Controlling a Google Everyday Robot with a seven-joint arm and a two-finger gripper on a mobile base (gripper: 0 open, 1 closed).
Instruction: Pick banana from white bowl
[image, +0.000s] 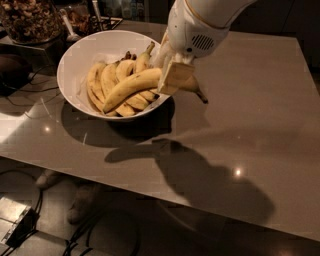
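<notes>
My gripper hangs over the right rim of the white bowl and is shut on the banana. The banana is long and curved, lifted above the others, with its dark stem tip sticking out past the bowl's right rim. Its left end still hovers over the bowl. Several shorter bananas lie inside the bowl. The gripper's pale fingers clamp the banana near its stem end.
A glass jar of brown nuts stands at the back left, with utensils beside it. The grey table spreads right of the bowl; its front edge runs across the lower part of the view. Cables lie on the floor.
</notes>
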